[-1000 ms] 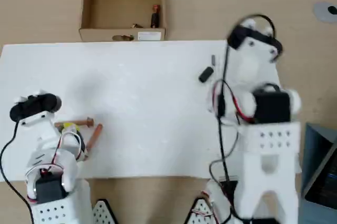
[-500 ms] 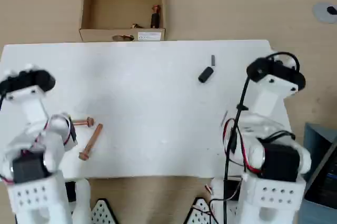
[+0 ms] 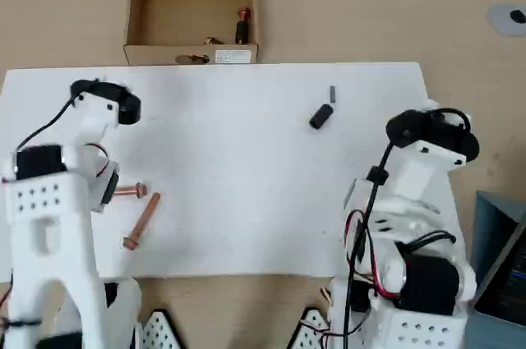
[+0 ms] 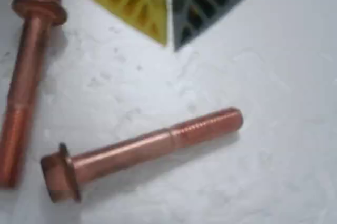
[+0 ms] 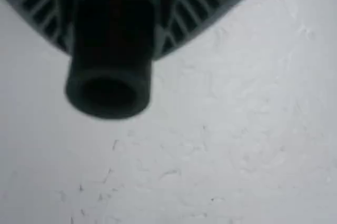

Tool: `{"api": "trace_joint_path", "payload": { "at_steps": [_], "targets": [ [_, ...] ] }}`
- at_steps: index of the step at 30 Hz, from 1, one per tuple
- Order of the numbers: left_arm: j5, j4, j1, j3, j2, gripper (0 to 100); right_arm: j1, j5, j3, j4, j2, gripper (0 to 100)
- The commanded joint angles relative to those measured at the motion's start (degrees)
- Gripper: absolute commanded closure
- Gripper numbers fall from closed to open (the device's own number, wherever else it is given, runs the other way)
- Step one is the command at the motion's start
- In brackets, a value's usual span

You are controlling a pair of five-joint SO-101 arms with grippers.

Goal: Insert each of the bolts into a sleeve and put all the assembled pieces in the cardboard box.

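Two copper bolts lie side by side on the white board [image 3: 246, 168], one [image 3: 131, 191] with its end under the left arm, the other [image 3: 141, 220] slanting. In the left wrist view both bolts [image 4: 142, 153] [image 4: 23, 76] lie just below my left gripper [image 4: 169, 42], whose yellow and black fingers are shut with nothing between them. My right gripper [image 5: 116, 45] is shut on a black sleeve [image 5: 108, 81], held low over the board with its open end showing. Another black sleeve [image 3: 321, 117] lies loose at the board's far right. The cardboard box [image 3: 156, 53] holds an assembled piece [image 3: 242, 25].
A small dark pin [image 3: 333, 93] lies beyond the loose sleeve. A grey-blue bin [image 3: 497, 259] stands off the board's right edge, and a grey disc [image 3: 508, 16] sits at the far right corner. The right arm's body [image 3: 415, 201] covers the board's right side.
The left arm rose and swung towards the board's far left side. The right arm drew back from the loose sleeve towards the near right. Bolts and loose sleeve stayed put.
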Motion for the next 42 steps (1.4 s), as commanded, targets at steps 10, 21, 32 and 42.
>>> {"api": "trace_joint_path", "payload": {
  "at_steps": [10,21,32,42],
  "targets": [
    [-22.42,8.97,6.68,-21.19,20.35,99,0.75,0.35,4.35,-6.59,-1.89,98.9],
    [-37.54,11.43,8.0,-22.24,27.21,92,0.66,0.53,5.67,-13.01,-1.45,98.9],
    [-42.46,12.4,7.74,-16.88,27.3,92,0.57,0.53,5.67,-12.92,-1.45,98.9],
    [-42.55,2.55,8.0,-9.67,27.38,92,0.66,0.44,5.67,-12.57,-1.45,98.9]
  ]
}}
